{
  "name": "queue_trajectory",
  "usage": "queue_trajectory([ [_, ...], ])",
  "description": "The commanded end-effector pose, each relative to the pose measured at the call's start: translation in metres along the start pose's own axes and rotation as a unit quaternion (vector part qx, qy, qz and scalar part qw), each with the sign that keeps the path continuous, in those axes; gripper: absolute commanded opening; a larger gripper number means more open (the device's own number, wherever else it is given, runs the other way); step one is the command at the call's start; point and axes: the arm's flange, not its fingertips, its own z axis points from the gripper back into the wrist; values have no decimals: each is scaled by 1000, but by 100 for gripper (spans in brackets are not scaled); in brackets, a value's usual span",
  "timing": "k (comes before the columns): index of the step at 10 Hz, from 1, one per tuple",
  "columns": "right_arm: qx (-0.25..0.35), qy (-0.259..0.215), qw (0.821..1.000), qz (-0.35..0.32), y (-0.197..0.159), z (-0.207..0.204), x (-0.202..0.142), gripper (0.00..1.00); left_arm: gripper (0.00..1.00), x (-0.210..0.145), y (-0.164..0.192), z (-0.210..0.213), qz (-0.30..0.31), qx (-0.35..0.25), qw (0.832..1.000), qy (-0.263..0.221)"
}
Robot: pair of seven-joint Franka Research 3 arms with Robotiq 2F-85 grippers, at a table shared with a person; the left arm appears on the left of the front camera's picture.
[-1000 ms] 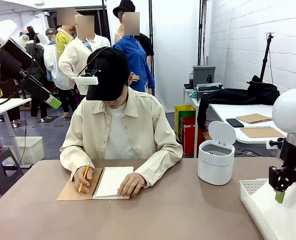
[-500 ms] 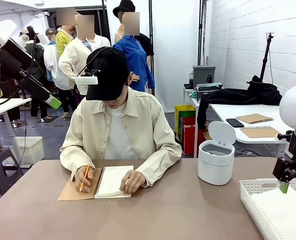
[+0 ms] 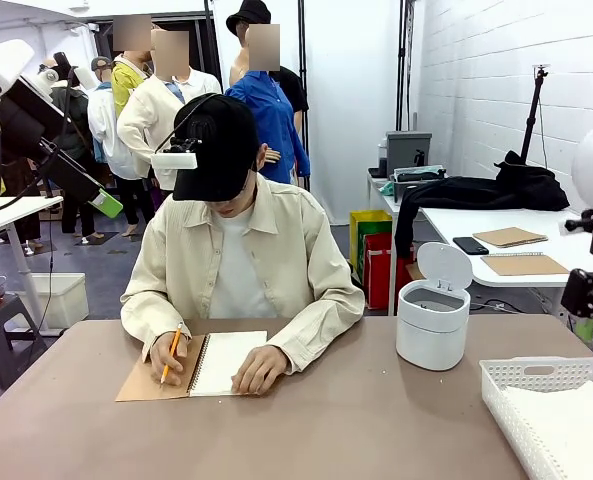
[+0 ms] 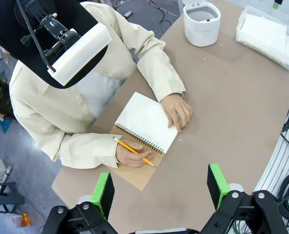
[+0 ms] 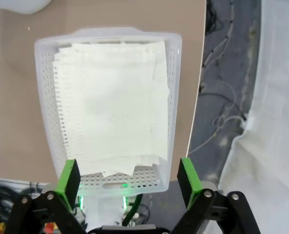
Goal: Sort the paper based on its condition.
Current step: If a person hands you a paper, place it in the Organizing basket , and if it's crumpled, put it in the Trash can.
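While the right gripper (image 5: 128, 181) looks down on the basket (image 5: 43, 97), its 2 fingers stand spread wide with nothing between them. The paper (image 5: 115, 102) lies flat inside the basket as a loose stack of white sheets with uneven edges, covering most of the basket floor.

In the front view, the basket (image 3: 506, 395) sits at 4 o'clock on the table (image 3: 376, 420). The right gripper (image 3: 584, 325) hangs at 3 o'clock, above the basket and clear of its rim. A white bin (image 3: 431, 330) with its lid raised stands at 10 o'clock from the basket.

The left gripper (image 4: 160, 187) is held high over the table, its 2 fingers spread and holding nothing. Below it, a person sits at the far side of the table. 1 hand (image 4: 132, 155) holds a pencil (image 4: 134, 152) over the brown cover. The other hand (image 4: 178, 111) rests on the open notebook (image 4: 146, 122).
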Motion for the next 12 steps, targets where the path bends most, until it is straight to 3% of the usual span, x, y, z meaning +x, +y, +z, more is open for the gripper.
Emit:
queue_trajectory([
  [1,33,-59,997,44,10,14,-5,100,100,0,1,0,2,1,1000,-2],
  [2,51,-80,995,44,16,20,-7,100,100,0,1,0,2,1,1000,-2],
  [3,6,-28,999,16,6,16,-2,100,100,0,1,0,2,1,1000,-2],
  [9,14,-33,999,21,7,16,-2,100,100,0,1,0,2,1,1000,-2],
  [12,65,-105,981,146,75,52,-12,100,100,0,1,0,2,1,1000,-2],
])
